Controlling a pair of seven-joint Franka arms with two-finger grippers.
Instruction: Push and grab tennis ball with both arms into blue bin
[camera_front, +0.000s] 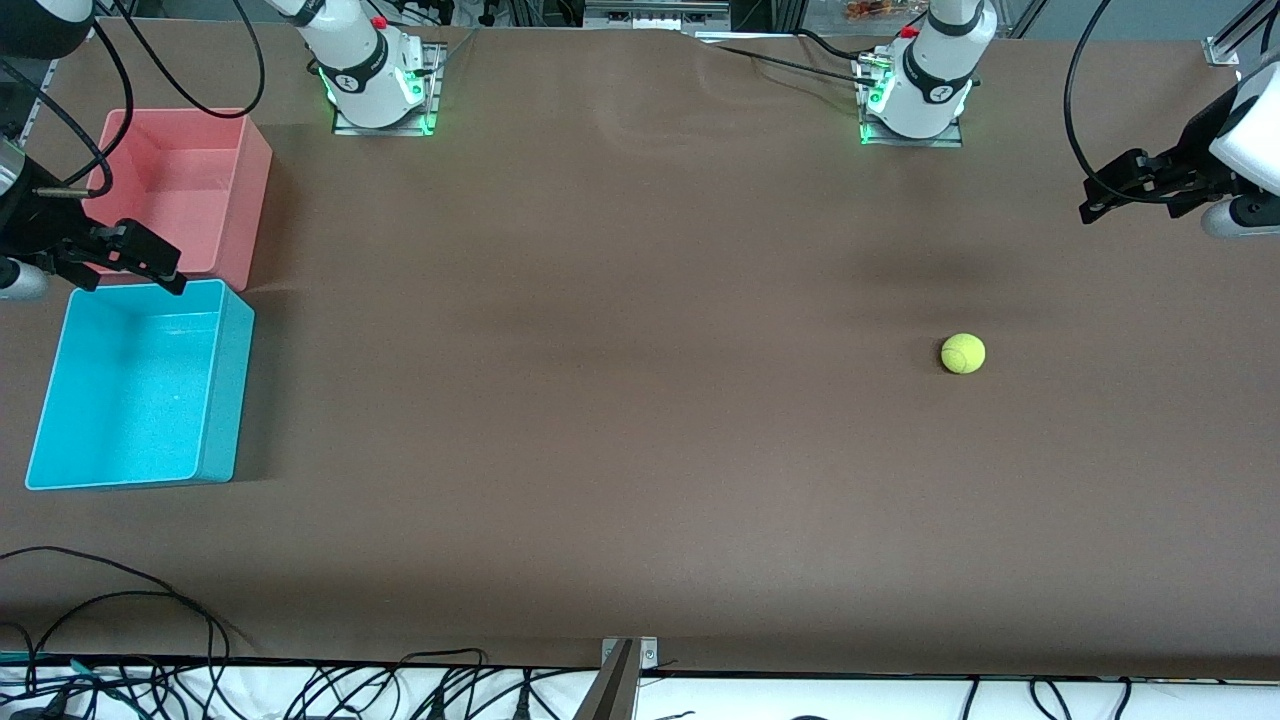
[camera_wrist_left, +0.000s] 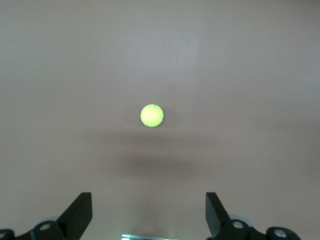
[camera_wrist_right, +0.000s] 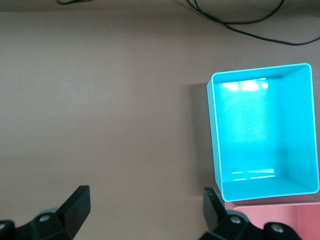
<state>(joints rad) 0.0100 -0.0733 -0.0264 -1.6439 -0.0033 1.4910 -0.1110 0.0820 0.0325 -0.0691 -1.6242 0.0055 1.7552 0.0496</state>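
Tennis ball (camera_front: 963, 353) lies alone on the brown counter (camera_front: 620, 400), toward the left arm's end, well apart from both bins. In the left wrist view the ball (camera_wrist_left: 152, 115) sits on bare counter, apart from the fingers (camera_wrist_left: 80, 212), not touching them.

Left pincer (camera_front: 1105, 195) hangs in the air over the bare counter near the ball, fingers spread wide, holding nothing.

Right pincer (camera_front: 130, 262) is over bare counter beside the two bins, also spread and empty; in the right wrist view its fingers (camera_wrist_right: 77, 204) are wide apart.

Blue bin (camera_front: 140, 390) stands at the right arm's end, w/ nothing inside. Pink bin (camera_front: 185, 190) stands just beside it, farther from the front camera.
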